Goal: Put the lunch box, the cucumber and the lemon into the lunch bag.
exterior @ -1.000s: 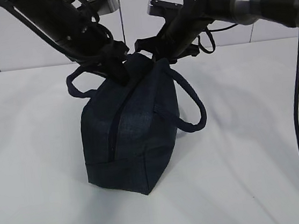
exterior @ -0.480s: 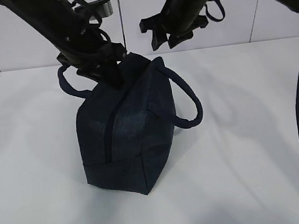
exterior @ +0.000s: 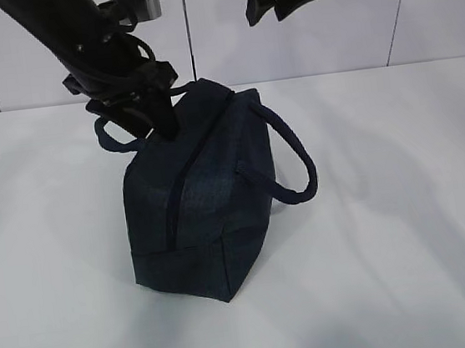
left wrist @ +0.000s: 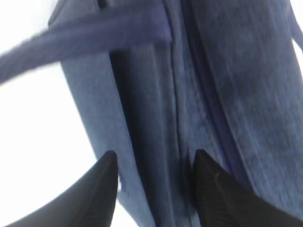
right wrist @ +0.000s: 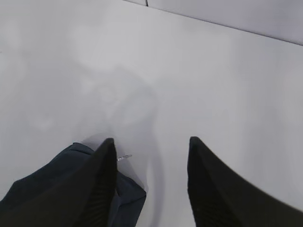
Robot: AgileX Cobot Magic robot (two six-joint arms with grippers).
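Lunch bag (exterior: 202, 203) stands upright on the white table (exterior: 392, 248), roughly at the middle of the exterior view, with 1 narrow end turned toward the camera. The zipper (exterior: 172, 199) runs down that end and over the top; it appears closed along the part that shows. 2 padded loop handles are visible: the right handle (exterior: 296, 158) hangs out from the bag's right side, and the left handle (exterior: 115, 137) shows partly behind the left arm.

Left gripper (exterior: 152, 116) sits at the bag's upper left corner, right by the left handle. In the left wrist view its 2 black fingers (left wrist: 99, 189) stand apart, with the bag's fabric and zipper seam filling the space beyond them and a handle strap crossing the top of the frame. The jaws are open; nothing is clamped between them, though whether a fingertip touches the fabric cannot be told.

Right gripper (exterior: 280, 0) is raised well above the bag's far end, near the top edge of the exterior view. In the right wrist view its 2 fingers (right wrist: 104, 184) stand apart over bare table, with 1 corner of the bag and a small silver pull (right wrist: 124, 157) below them. The jaws are open and hold nothing.

Lunch box, cucumber and lemon do not show in any view.
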